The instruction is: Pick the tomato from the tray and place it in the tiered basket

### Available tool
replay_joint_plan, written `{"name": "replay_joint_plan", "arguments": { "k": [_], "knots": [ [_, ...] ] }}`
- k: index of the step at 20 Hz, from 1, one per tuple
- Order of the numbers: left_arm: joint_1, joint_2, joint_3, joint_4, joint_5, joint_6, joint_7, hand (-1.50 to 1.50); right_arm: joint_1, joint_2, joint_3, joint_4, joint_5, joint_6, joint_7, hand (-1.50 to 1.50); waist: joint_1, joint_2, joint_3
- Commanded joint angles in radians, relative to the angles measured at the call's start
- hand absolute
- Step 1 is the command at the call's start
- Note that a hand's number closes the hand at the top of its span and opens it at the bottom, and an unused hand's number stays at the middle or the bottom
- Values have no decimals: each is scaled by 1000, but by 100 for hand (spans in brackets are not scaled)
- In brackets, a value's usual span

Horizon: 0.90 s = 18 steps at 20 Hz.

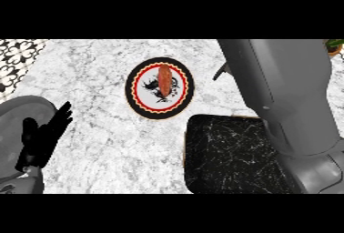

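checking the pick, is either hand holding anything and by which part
Cannot tell for the right hand: only its forearm shows, reaching past the tray. The left hand is open and holds nothing.

The right forearm [282, 95] rises across the view and runs out at the top edge, so the right robot hand is not visible at all. This forearm covers the right part of the black tray [228, 154], and the lower edge cuts the tray too. The tomato is nowhere to see. At the top right corner only a small piece of green leaf [335, 43] shows
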Motion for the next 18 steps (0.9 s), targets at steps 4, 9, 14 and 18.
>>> {"name": "replay_joint_plan", "arguments": {
  "k": [4,9,14,18],
  "knots": [
    [1,-22,-4,13,-6,16,-22,0,-88,-52,-152,120,-31,-268,24,150,-12,12,3],
    [-14,3,17,-7,7,10,13,0,-128,-125,-225,255,-49,-342,-66,150,-17,9,4],
    [68,-3,2,-52,-1,-1,-14,0,-144,-192,-277,351,-61,-406,-125,150,-22,1,5],
    [41,14,31,-13,6,5,-14,0,-180,-277,-116,527,109,-14,-214,150,-39,0,1]
  ]
}}
